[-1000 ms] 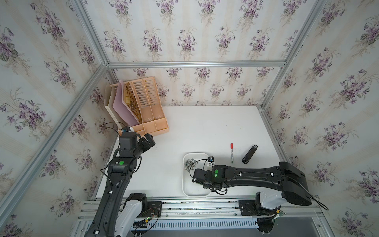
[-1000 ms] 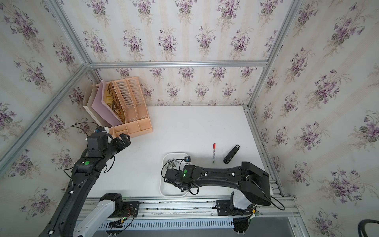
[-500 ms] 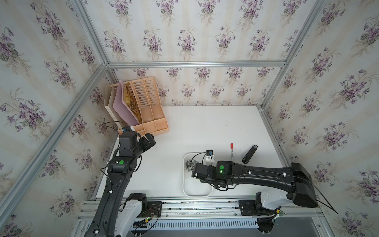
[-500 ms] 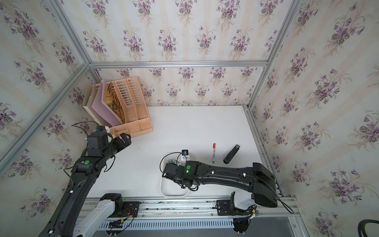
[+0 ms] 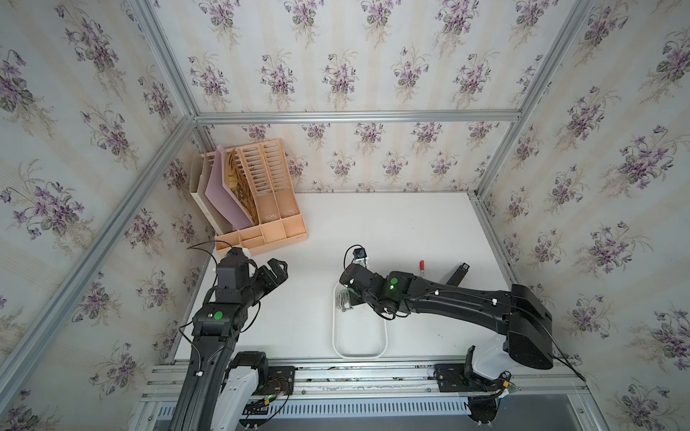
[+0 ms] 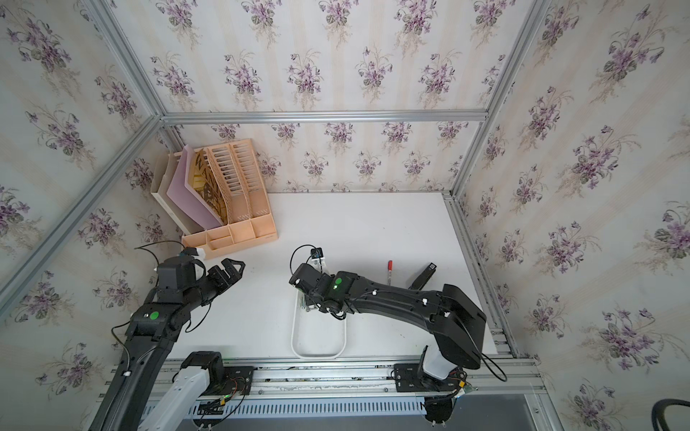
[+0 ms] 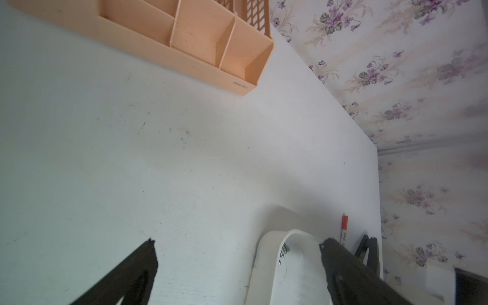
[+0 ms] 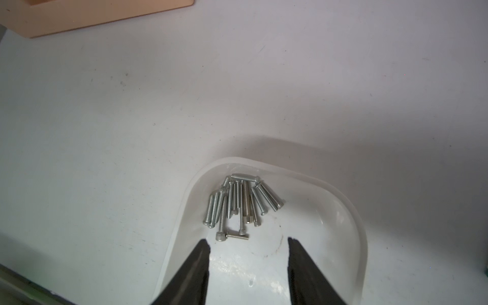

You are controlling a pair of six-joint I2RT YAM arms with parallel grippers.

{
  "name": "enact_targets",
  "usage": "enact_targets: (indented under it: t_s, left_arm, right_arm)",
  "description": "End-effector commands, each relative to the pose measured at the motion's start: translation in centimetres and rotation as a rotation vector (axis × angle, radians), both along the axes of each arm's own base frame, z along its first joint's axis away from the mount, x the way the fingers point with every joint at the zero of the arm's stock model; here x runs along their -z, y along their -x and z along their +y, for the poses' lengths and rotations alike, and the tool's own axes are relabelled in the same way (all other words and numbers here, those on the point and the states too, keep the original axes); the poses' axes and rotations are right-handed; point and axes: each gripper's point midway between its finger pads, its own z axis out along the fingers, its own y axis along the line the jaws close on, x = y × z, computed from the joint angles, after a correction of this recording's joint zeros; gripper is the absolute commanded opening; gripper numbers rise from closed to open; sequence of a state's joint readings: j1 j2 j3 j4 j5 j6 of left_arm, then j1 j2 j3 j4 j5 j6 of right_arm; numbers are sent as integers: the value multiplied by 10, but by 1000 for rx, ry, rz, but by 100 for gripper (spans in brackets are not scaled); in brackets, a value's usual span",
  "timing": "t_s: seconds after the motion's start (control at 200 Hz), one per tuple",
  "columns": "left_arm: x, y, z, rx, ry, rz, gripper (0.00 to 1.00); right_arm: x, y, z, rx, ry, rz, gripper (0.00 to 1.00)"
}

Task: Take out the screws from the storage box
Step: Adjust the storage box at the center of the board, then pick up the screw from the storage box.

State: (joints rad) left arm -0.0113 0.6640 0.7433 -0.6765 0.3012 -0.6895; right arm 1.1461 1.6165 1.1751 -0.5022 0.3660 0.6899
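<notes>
**Screws** (image 8: 241, 206): about a dozen, silvery, heaped mostly parallel. One short screw lies crosswise at the near edge of the heap. All are inside the storage box (image 8: 357, 227), packed into its far corner on the left arm's side and close to the curved wall. In both top views the heap (image 5: 344, 300) sits at the box end away from the robot base. The rest of the box floor is bare.

**Box edges:** the near short rim (image 5: 360, 357) lies right at the table's front edge, by the rail. The long sides run straight back from there.

**Right gripper** (image 8: 247, 240): it hangs over the box floor just short of the heap. The jaws are parted with nothing between them, and the crosswise screw lies just ahead of the tips. Bare floor lies to either side of the fingers.

**Left gripper** (image 7: 237, 241): it is spread wide and empty, above bare table (image 5: 392, 224) well to the left of the box.

**Surroundings:**
- A clear strip of table runs between the box rim (image 7: 266, 243) and the left gripper.
- There is more open surface beyond the box, up to the back wall.
- The peach file organiser (image 5: 261, 231) fills the far left corner.
- On the other side, the red-capped marker pen (image 5: 422, 266) and a black oblong object (image 5: 458, 274) lie near each other, both partly behind the right arm.
</notes>
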Motion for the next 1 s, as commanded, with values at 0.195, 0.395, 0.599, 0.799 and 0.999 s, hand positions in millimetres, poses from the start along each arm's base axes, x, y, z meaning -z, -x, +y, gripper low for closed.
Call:
enact_targets:
  t_s: [0.195,0.395,0.599,0.799,0.999]
  left_arm:
    - [22,11,-57,414,39,-75,100]
    - [47,1,-60,430,68,10,100]
    - [56,0,-55,402,53,47,100]
    - [55,2,-48,365,15,30,99]
    - [60,0,-41,331,-15,37,100]
  right_arm:
    - [39,4,12,-156,-12,91,43]
    - [59,11,22,-226,-37,160,40]
    - [81,14,26,-239,1,218,37]
    - [89,1,14,-177,60,196,36]
    - [107,-13,2,-124,62,258,29]
